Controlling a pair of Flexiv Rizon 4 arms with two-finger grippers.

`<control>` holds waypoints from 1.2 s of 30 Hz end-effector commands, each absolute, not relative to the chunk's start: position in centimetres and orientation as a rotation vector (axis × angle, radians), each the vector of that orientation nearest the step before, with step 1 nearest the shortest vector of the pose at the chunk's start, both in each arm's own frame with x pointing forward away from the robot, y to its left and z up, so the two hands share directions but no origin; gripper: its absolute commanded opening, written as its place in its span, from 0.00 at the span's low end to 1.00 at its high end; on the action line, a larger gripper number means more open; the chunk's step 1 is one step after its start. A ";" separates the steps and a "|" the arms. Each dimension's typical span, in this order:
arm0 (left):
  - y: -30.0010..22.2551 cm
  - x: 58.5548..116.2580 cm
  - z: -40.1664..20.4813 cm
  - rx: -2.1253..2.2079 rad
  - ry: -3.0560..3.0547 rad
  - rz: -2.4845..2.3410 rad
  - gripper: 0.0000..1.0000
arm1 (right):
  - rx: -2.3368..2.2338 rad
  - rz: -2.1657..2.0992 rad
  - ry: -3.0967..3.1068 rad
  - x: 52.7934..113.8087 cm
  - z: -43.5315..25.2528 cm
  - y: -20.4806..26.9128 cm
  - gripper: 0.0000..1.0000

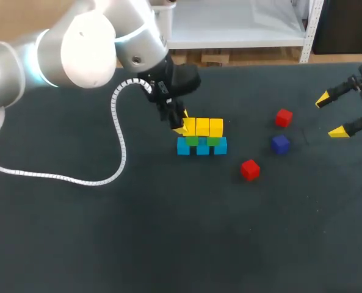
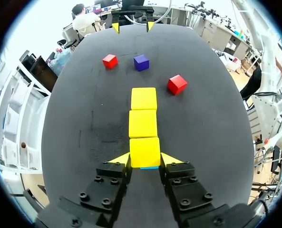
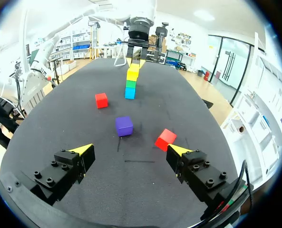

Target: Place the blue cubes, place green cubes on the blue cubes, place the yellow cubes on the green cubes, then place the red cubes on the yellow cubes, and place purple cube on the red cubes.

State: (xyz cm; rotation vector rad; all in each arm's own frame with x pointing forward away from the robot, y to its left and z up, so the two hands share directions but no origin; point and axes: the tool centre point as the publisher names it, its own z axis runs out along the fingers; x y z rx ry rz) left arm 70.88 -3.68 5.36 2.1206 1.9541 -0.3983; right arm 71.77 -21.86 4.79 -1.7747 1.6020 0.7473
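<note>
At the left end of the stack (image 1: 201, 145), the left claw (image 2: 144, 159) is partly open around a yellow cube (image 2: 144, 149); well apart, the right claw (image 3: 131, 151) hangs wide open.

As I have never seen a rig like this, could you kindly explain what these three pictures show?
These show two robot arms at a dark table. One picture looks down from above and behind them. The other two come from a camera on each wrist, looking along the fingers. The left gripper is partly open around a small yellow cube. That cube is the end one of three yellow cubes topping a stack, with green cubes beneath and light blue cubes at the bottom. Lying loose are two red cubes and a dark purple cube. The right gripper is open and empty, off to the side.
</note>
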 end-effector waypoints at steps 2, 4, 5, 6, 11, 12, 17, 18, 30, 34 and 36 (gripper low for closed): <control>-3.8 71.2 5.4 2.129 1.956 -0.402 0.45 | -1.774 0.748 1.600 71.8 4.8 -21.9 1.00; -3.8 71.2 5.4 2.129 1.956 -0.402 0.46 | -1.774 0.748 1.600 71.8 4.8 -21.9 1.00; -3.8 71.3 5.4 2.129 1.955 -0.402 0.46 | -1.774 0.748 1.600 71.8 4.8 -21.9 1.00; -3.8 71.3 5.4 2.130 1.955 -0.403 0.47 | -1.774 0.748 1.600 71.8 4.8 -21.9 1.00; -3.8 71.3 5.4 2.131 1.956 -0.405 0.54 | -1.774 0.748 1.600 71.8 4.8 -21.9 1.00; -3.8 71.3 5.4 2.131 1.959 -0.404 0.64 | -1.774 0.748 1.600 71.8 4.8 -21.9 1.00; -3.4 71.3 5.7 2.130 1.964 -0.401 1.00 | -1.774 0.748 1.600 71.8 4.8 -21.9 1.00; -3.3 71.2 5.9 2.129 1.964 -0.392 1.00 | -1.774 0.748 1.600 71.8 4.8 -21.9 1.00; -0.4 71.0 6.1 2.088 2.001 -0.357 0.23 | -1.774 0.748 1.600 71.8 4.8 -21.9 1.00; 0.0 70.9 5.7 2.084 2.006 -0.353 0.00 | -1.774 0.748 1.600 71.8 4.8 -21.9 1.00; 0.0 70.8 5.6 2.083 2.004 -0.355 0.00 | -1.774 0.748 1.600 71.8 4.8 -21.9 1.00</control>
